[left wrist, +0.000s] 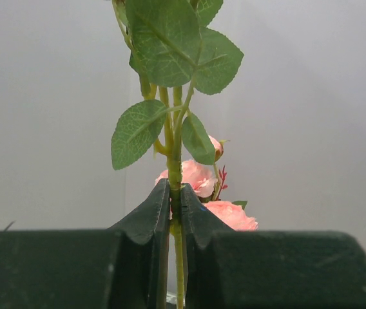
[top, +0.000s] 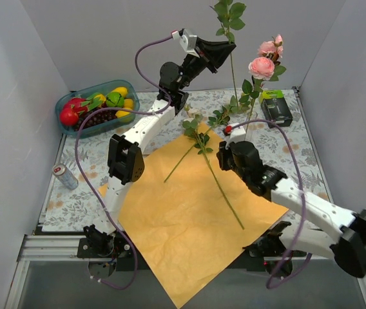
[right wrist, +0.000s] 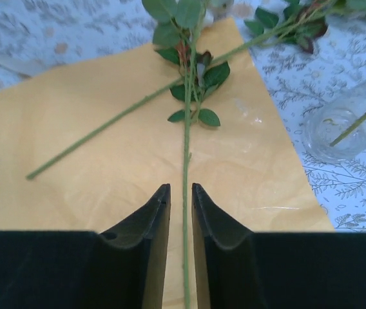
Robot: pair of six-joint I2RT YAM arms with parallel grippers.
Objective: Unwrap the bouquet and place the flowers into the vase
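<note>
Right gripper fingers fill my nearest view. They are narrowly parted and hover well above a rose stem lying on the flattened orange paper wrapper, not pinching it. Left gripper is clamped on another leafy stem, held upright and high, near the pink roses standing in the clear glass vase. I judge we're mid-transfer — wrapper off, flowers going in singly. Next I'd lower that stem's end squarely into the narrow mouth.

walls: grey panels are enclosing the table behind and beside | table: leaf-print cloth is covering it | light: falling evenly
</note>
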